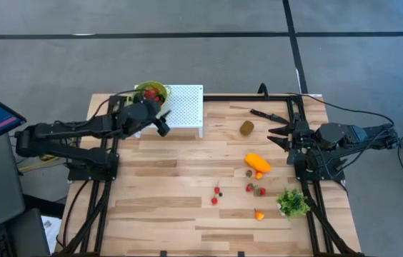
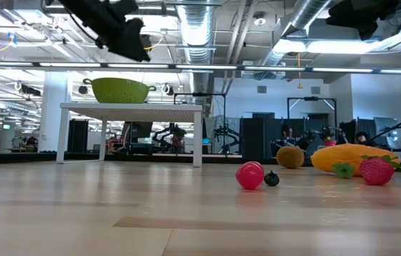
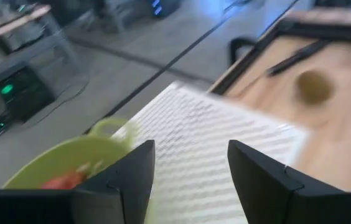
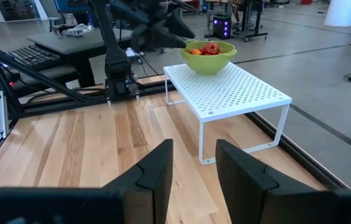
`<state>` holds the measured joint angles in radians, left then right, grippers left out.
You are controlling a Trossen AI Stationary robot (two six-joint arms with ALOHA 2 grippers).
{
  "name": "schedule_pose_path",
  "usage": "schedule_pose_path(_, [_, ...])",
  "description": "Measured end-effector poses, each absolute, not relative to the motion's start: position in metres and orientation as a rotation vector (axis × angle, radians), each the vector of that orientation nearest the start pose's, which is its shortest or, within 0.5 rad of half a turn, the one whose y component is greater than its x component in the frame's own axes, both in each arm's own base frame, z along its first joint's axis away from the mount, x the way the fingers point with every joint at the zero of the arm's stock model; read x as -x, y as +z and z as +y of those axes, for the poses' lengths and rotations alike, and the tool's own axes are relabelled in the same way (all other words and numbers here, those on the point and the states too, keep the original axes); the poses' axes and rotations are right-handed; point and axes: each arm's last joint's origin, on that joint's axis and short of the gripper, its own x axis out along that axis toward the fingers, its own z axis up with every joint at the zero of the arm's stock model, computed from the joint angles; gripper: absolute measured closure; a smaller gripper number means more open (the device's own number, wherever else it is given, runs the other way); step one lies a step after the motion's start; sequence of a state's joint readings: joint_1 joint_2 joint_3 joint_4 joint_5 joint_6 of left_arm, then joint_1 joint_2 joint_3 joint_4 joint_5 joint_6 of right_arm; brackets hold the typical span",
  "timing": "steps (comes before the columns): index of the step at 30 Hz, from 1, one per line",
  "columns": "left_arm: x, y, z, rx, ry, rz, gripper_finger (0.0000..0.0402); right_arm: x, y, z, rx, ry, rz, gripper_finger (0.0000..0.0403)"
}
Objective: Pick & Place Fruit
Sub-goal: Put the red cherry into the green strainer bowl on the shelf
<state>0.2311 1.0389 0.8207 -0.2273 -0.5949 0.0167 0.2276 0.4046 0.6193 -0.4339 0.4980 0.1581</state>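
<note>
Berries [image 2: 249, 175]: small red/dark pcs scattered on table front-right, by leafy bunch [image 1: 293, 203].
Orange fruit [image 1: 257, 162]: mid-right of table.
Kiwi [image 1: 247, 128]: further back.
R gripper [image 1: 279, 135]: near kiwi, fingers slightly parted, empty.
L gripper [image 1: 163, 121]: above white rack [image 1: 187, 107] beside green bowl [image 1: 153, 92], fingers spread, empty.
Bowl: holds red fruit [image 4: 210, 49].

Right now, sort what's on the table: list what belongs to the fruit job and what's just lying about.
Belongs to the job:
- green bowl with red fruit in it, on the white rack
- kiwi-like oval
- long orange fruit
- small berries
- left gripper, by the bowl

Lying about:
- black knife
- green leafy bunch
</note>
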Motion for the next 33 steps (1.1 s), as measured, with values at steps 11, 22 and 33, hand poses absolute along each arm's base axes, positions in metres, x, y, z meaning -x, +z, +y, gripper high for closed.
schedule_pose_path(11, [-0.244,0.295,0.002,0.021,0.261,0.342,0.0204,-0.096,0.298,0.008,-0.079,-0.285,0.183,0.0287])
schedule_pose_path(22, [-0.292,0.210,-0.057,-0.244,-0.056,0.651,0.0204,-0.096,0.298,0.008,-0.079,-0.285,0.184,0.0287])
schedule_pose_path(33, [-0.321,0.145,-0.091,-0.246,-0.157,0.678,0.0204,-0.095,0.298,0.008,-0.079,-0.285,0.183,0.0287])
